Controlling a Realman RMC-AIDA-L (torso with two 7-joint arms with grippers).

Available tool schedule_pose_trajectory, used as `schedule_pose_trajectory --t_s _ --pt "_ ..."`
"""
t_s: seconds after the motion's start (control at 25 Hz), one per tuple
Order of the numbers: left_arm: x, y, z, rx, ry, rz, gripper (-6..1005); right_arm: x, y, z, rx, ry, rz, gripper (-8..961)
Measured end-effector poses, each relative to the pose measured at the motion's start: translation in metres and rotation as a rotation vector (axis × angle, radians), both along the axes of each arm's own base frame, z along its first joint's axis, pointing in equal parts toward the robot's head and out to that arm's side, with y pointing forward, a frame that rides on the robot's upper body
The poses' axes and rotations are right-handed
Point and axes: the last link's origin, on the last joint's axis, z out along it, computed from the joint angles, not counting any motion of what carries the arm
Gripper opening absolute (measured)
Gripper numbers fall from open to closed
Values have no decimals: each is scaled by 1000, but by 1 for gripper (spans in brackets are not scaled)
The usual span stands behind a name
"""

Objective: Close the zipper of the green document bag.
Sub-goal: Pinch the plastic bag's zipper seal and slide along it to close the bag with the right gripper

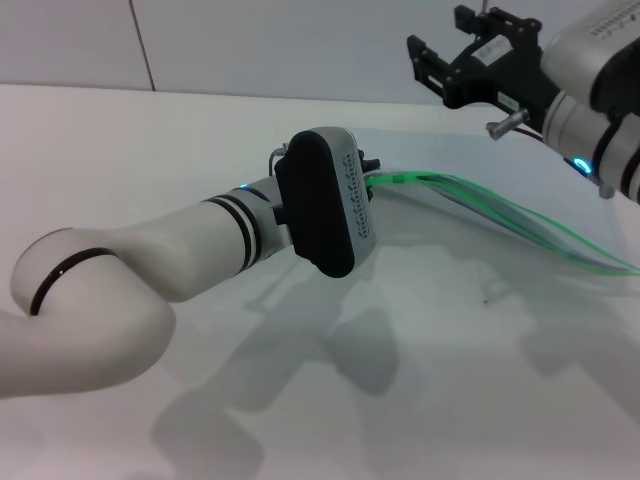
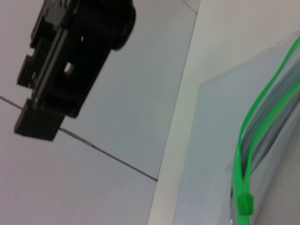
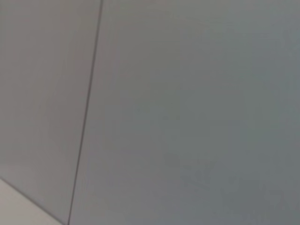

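green is the first thing you notice: the zipper (image 1: 500, 215) runs as two thin bright strips that bow apart along the long edge of the green document bag (image 1: 470, 205), so that edge is plainly still open. the bag lies flat on the white counter (image 1: 150, 150), right of centre, stretching off toward the right edge of the head view. the left arm reaches in from the lower left and its gripper (image 1: 368, 172) sits right at the bag's left end, where the green strips come together; the black wrist housing blocks most of the fingers, but it's clamped on something. in the left wrist view the slider (image 2: 244, 204) sits at the spot where both strips meet, with the strips spreading apart beyond it and the bag's translucent sheet (image 2: 211, 140) beside it. the right gripper (image 1: 432, 68) hangs up high at the far right, well apart from the bag, jaws apart with nothing between them; it also shows dark against the wall (image 2: 140, 93) in the left wrist view (image 2: 42, 117). plenty of bare counter on the left and in front, and the counter's back edge meets the wall behind.
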Motion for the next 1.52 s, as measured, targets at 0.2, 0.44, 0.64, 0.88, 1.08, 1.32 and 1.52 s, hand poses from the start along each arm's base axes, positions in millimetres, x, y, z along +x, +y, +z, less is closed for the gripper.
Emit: schedule_pose_trajectory --t_s 0.2,0.44,0.64,0.88,1.08,1.32,1.52 --pt "0 0 0 0 -1 0 55 0 3 1 8 -18 2 606" --pt "5 1 2 11 -46 0 54 7 8 13 78 70 -39 606" --pt "6 1 3 15 -54 -1 55 5 7 19 129 195 -56 606" --pt "7 2 3 15 -55 -4 55 4 7 25 133 368 -88 605" --pt "7 2 2 14 -53 -4 54 15 9 27 116 475 -146 605" --pt "5 2 2 14 -51 -2 54 23 9 26 52 564 -119 605" --pt "4 2 2 14 -49 1 54 25 13 17 -51 553 -56 604"
